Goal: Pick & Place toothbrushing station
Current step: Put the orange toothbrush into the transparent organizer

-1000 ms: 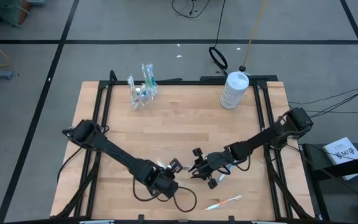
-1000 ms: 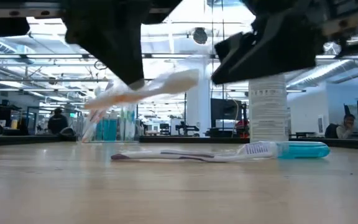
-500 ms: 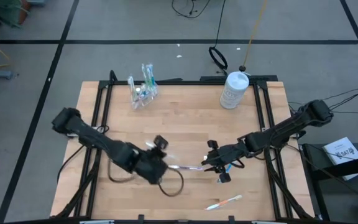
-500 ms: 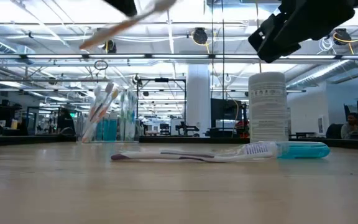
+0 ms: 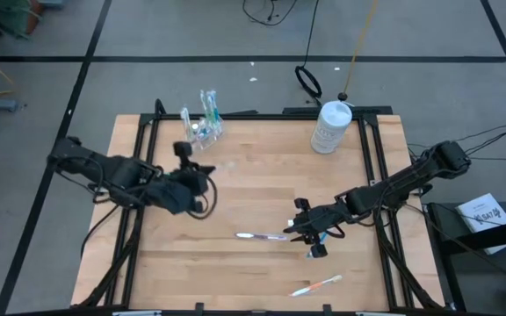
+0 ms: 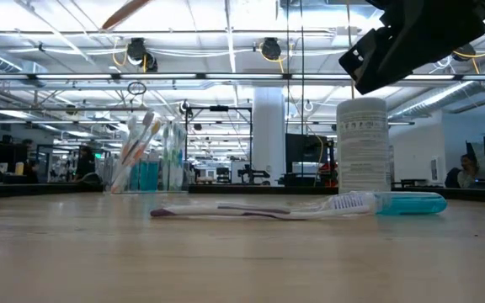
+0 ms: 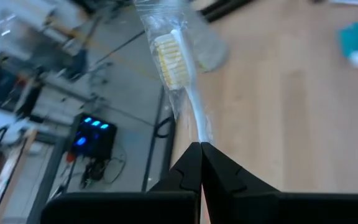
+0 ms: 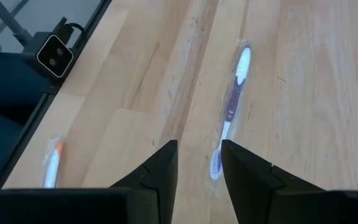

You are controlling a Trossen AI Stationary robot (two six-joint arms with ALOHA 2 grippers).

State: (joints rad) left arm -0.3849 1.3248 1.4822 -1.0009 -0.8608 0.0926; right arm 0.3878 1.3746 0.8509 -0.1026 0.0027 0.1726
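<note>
1. Left gripper (image 5: 185,151): raised over the table (image 5: 262,175), just in front of the clear cup (image 5: 202,133) of toothbrushes at the far-left corner; the arm reaches in from the left edge. Its fingers (image 7: 191,168) are pinched together on a wrapped pale toothbrush (image 7: 178,71).
2. Right gripper (image 5: 299,230): low over the table's near-middle, fingers (image 8: 160,168) narrowly parted, holding nothing.
3. Purple-handled toothbrush (image 5: 262,235): flat on the table just beside the right gripper.
4. Orange toothbrush (image 5: 316,284): at the near edge.
</note>
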